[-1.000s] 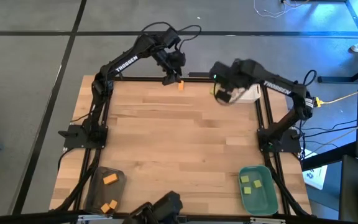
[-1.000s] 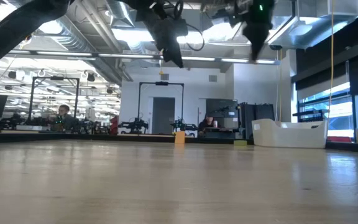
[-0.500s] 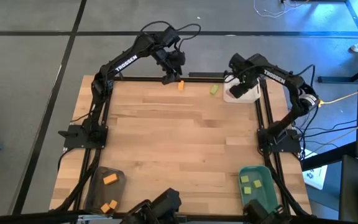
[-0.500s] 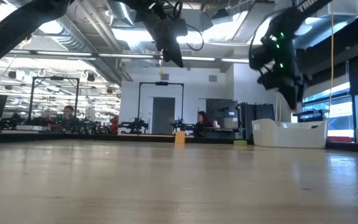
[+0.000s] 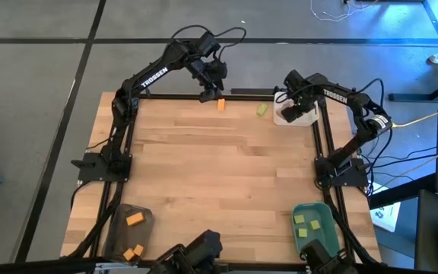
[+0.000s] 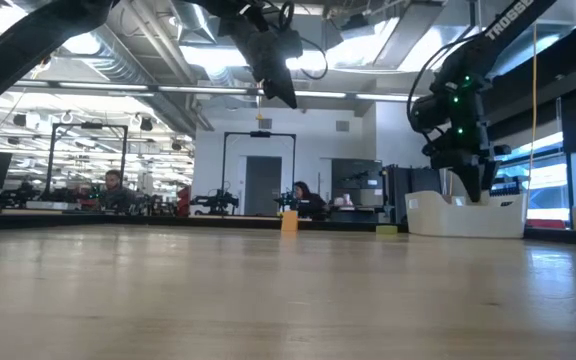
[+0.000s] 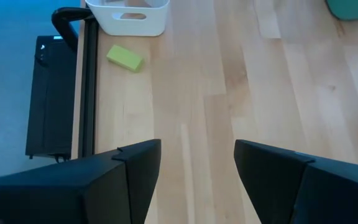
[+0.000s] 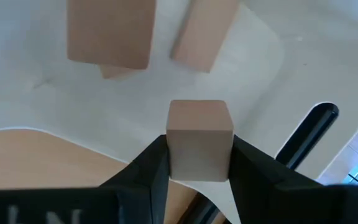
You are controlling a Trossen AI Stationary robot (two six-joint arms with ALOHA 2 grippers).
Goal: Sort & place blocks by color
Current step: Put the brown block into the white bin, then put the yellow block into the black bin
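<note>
The left gripper (image 5: pixel 210 97) hangs open-jawed well above an orange block (image 5: pixel 221 105) at the table's far edge, a green block (image 5: pixel 262 109) beside it, while the right gripper (image 8: pixel 199 163) clamps a tan block (image 8: pixel 199 138) over the white tray (image 5: pixel 286 116).

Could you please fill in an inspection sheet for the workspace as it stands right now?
Surface: wooden table, mostly bare.
Job's things: orange block and green block lie at the far edge; orange blocks in grey tray; green blocks in green tray; tan blocks in white tray.
Clutter: nothing seen.
Grippers: left gripper open above the orange block; right gripper holds a tan block over the white tray.
Cables: on the floor, right.
Surroundings: people at desks.
</note>
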